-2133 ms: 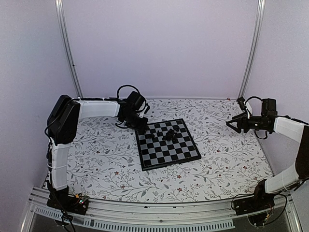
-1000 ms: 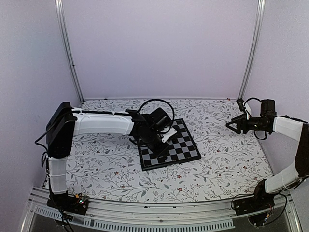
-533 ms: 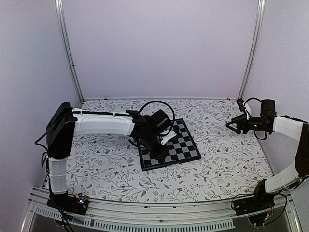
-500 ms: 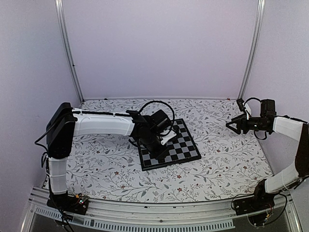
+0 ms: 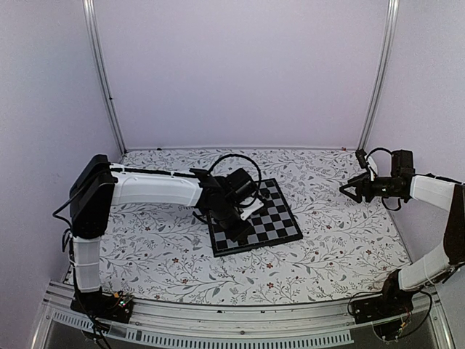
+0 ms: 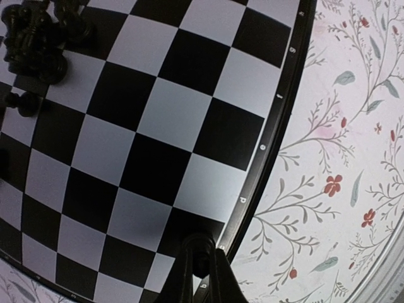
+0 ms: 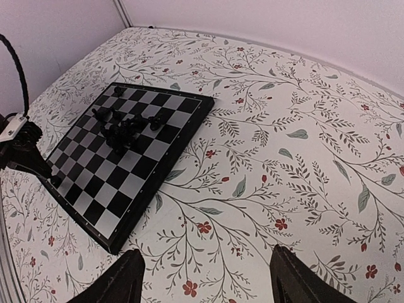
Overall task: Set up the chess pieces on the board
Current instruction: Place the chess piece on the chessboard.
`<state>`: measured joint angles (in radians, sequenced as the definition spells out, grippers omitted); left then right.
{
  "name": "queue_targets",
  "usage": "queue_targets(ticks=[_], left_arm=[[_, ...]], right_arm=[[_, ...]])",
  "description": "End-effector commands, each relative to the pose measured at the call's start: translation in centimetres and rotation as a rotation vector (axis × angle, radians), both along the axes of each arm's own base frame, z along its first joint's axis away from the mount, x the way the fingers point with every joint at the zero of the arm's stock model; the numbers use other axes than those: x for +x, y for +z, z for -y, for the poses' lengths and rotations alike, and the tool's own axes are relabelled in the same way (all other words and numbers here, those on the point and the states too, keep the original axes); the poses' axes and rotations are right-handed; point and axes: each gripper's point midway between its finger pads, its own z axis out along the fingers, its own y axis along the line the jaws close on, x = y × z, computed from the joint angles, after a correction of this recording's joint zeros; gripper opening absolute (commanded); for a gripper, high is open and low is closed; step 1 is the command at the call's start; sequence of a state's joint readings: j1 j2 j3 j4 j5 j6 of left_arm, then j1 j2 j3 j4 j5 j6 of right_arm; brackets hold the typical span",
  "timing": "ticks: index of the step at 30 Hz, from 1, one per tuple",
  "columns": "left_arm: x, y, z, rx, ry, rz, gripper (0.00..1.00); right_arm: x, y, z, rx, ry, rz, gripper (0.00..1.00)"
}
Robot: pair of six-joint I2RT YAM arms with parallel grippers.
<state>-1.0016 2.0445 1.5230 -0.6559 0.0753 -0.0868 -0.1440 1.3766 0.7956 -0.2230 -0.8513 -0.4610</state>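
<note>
The board (image 5: 280,227) lies in the middle of the table, with black and pale grey checks. My left gripper (image 5: 241,220) is low over its near-left edge. In the left wrist view its fingers (image 6: 218,284) are shut on one small black chess piece (image 6: 201,264), held at a square beside the lettered border of the board (image 6: 170,120). Several other black chess pieces (image 6: 35,38) stand bunched at the top left of that view. The right wrist view shows the same bunch (image 7: 126,134) on the board (image 7: 126,189). My right gripper (image 7: 211,284) is open and empty, well right of the board (image 5: 352,189).
The table has a floral cloth (image 5: 334,233). White walls and two metal posts (image 5: 102,73) close off the back. The left arm's white forearm (image 5: 156,189) stretches across the left of the table towards the board.
My left arm has swung from the board's far-left corner across the board and settled low at its near-left edge. The right arm has not moved.
</note>
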Motion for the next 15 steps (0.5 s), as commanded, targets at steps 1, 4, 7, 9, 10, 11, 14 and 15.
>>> queue_targets(ticks=[1,4,7,9,10,11,14,15], left_arm=[[-0.30,0.24,0.22,-0.004,-0.002,0.012,0.06],[-0.17,0.20,0.09,0.002,0.000,0.021,0.07],[-0.04,0.18,0.01,0.007,0.004,0.027,0.10],[-0.04,0.21,0.02,0.006,0.004,0.026,0.15],[-0.04,0.23,0.02,0.005,0.005,0.026,0.17],[-0.07,0.35,0.05,0.003,0.004,0.028,0.19],[0.04,0.87,0.18,-0.007,0.005,0.036,0.27],[0.11,1.07,0.27,-0.011,0.006,0.038,0.29]], right_arm=[[0.30,0.76,-0.36,0.009,0.024,0.015,0.71],[0.29,0.72,-0.39,0.009,0.025,0.014,0.71],[0.30,0.71,-0.36,0.009,0.024,0.014,0.71],[0.29,0.71,-0.39,0.010,0.025,0.013,0.71],[0.28,0.69,-0.40,0.010,0.025,0.012,0.71],[0.28,0.66,-0.38,0.011,0.025,0.011,0.71],[0.26,0.66,-0.45,0.011,0.027,0.011,0.71],[0.30,0.67,-0.43,0.010,0.027,0.012,0.71]])
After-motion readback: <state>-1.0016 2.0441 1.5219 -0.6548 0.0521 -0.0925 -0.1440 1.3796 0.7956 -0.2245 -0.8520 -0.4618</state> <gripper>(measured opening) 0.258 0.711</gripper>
